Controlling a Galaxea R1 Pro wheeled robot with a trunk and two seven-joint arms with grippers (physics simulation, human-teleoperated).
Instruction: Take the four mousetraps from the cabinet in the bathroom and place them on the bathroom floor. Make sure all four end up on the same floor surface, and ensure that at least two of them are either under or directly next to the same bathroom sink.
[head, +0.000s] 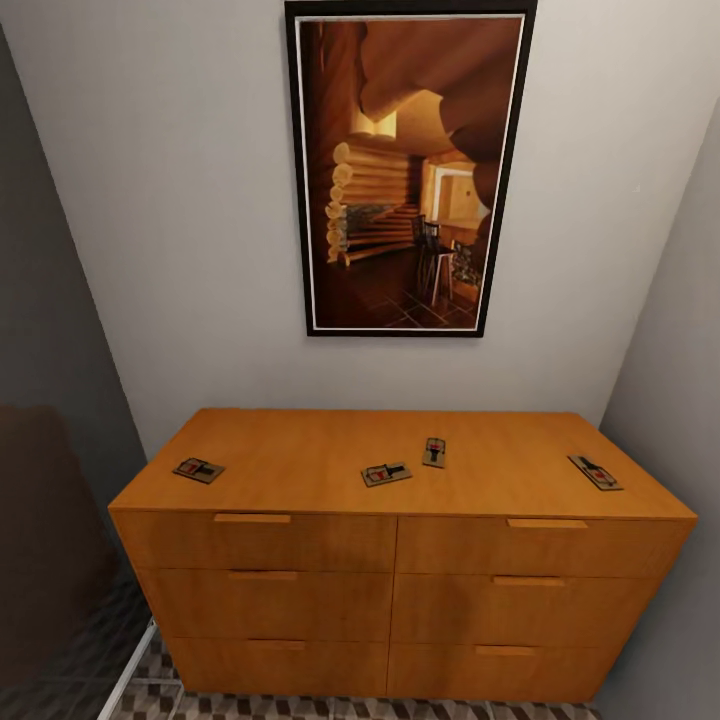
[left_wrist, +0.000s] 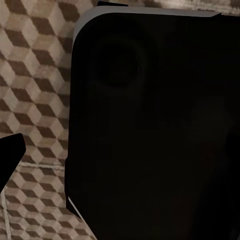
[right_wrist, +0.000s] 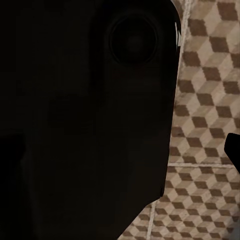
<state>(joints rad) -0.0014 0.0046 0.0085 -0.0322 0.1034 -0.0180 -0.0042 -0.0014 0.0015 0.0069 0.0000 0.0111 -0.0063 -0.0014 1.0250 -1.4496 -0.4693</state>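
Orange-brown wood fills the near part of the head view: the cabinet (head: 400, 590), a low chest of six drawers, stands against the far wall under a framed picture (head: 408, 170). All four mousetraps lie on its top, none yet on the bathroom floor (head: 160, 690), whose cube-patterned tiles show below the chest's left end. The leftmost mousetrap (head: 198, 469) sits near the left front corner. Two lie just beside each other around the middle: the centre-left trap (head: 386, 473) with its long axis running mostly left to right, the centre-right trap (head: 434, 452) with its long axis running near to far. The rightmost mousetrap (head: 595, 472) rests close to the right end, angled diagonally.

Both wrist views look down past dark robot bodywork onto the same tiles, so both arms seem to hang low, well below the cabinet top. Whether either set of fingers is spread or closed cannot be told.

The traps lie ahead of and above both grippers. By my judgement the left arm suits the leftmost trap, the right arm the rightmost; the middle pair favours neither clearly
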